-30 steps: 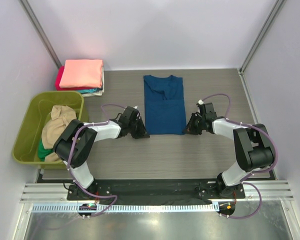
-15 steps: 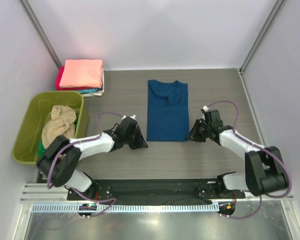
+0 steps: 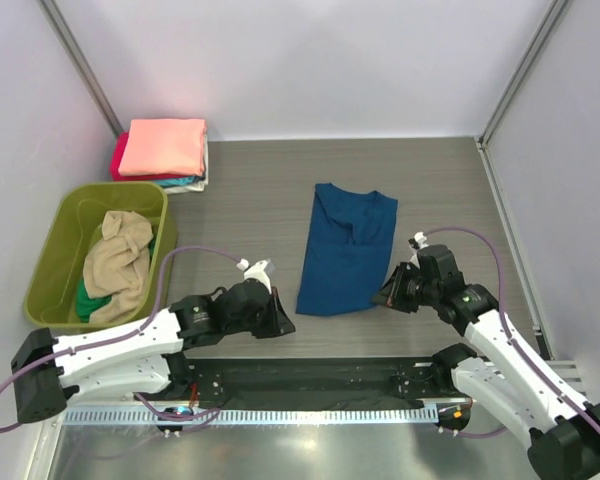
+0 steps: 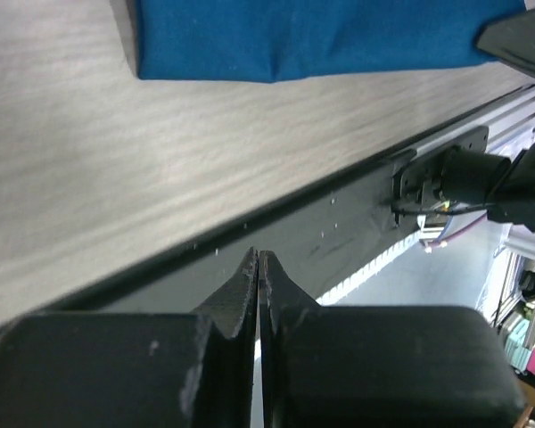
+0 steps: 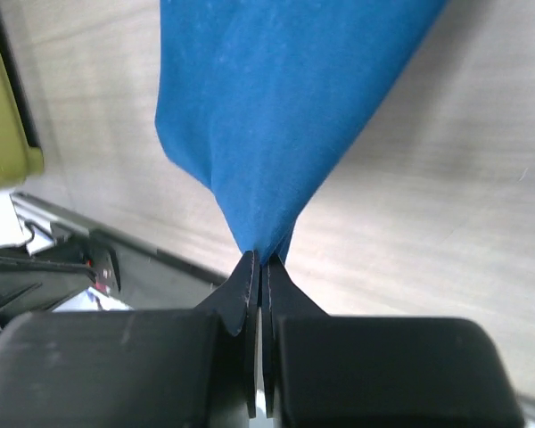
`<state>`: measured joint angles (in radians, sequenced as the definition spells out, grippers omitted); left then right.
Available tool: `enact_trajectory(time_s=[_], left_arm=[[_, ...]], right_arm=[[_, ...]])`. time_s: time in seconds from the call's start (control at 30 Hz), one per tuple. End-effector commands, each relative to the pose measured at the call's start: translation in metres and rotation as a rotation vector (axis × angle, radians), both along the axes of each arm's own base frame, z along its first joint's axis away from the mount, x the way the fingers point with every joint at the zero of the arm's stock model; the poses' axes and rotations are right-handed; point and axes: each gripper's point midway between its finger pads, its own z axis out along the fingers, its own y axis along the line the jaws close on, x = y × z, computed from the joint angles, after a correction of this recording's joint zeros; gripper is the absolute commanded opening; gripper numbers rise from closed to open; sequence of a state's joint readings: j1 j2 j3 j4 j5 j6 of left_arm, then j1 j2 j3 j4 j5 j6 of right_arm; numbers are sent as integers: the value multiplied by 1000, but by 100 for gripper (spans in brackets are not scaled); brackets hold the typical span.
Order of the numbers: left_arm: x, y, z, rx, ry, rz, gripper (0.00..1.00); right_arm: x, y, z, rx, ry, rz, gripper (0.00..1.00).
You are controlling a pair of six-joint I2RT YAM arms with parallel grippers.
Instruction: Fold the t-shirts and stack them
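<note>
The navy blue t-shirt [image 3: 345, 250] lies folded into a long strip, skewed on the table with its collar end far. My right gripper [image 3: 388, 293] is shut on its near right corner; in the right wrist view the cloth [image 5: 267, 107] runs down to a point between the closed fingers [image 5: 260, 259]. My left gripper [image 3: 286, 325] sits just off the shirt's near left corner, shut with nothing in it. In the left wrist view its tips [image 4: 259, 254] hang over the dark base rail, and the shirt's edge [image 4: 321, 36] lies well beyond them.
A stack of folded t-shirts [image 3: 162, 148], salmon-pink on top with red and teal below, sits at the far left. The olive-green tub [image 3: 50, 270] holds a crumpled tan shirt [image 3: 115, 260] and a green one [image 3: 88, 303]. The black base rail [image 3: 320, 375] runs along the near edge.
Both arms drew back toward the near edge. The blue shirt slid nearer and to the right and turned askew. The left gripper came away from the shirt's corner.
</note>
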<state>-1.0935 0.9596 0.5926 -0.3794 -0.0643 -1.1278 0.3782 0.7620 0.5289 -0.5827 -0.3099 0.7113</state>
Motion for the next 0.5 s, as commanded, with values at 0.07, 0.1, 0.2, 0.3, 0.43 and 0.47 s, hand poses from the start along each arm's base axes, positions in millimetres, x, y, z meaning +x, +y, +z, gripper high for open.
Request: enact_trajectory(time_s=[0.07, 0.1, 0.2, 0.3, 0.43, 0.47], left_arm=[[1, 9, 13, 37, -39, 78, 5], [4, 8, 7, 62, -53, 66, 12], [10, 3, -10, 116, -80, 44, 41], [20, -12, -23, 116, -122, 20, 56], [27, -25, -43, 131, -147, -7, 60], [28, -26, -46, 135, -151, -8, 60]], right_arm=[[-17, -3, 18, -25, 43, -56, 1], [-16, -5, 18, -35, 40, -56, 1], [-20, -7, 9, -50, 66, -55, 1], [-23, -7, 0, -51, 79, -57, 1], [-27, -10, -7, -56, 85, -62, 1], [-28, -11, -7, -55, 81, -63, 1]])
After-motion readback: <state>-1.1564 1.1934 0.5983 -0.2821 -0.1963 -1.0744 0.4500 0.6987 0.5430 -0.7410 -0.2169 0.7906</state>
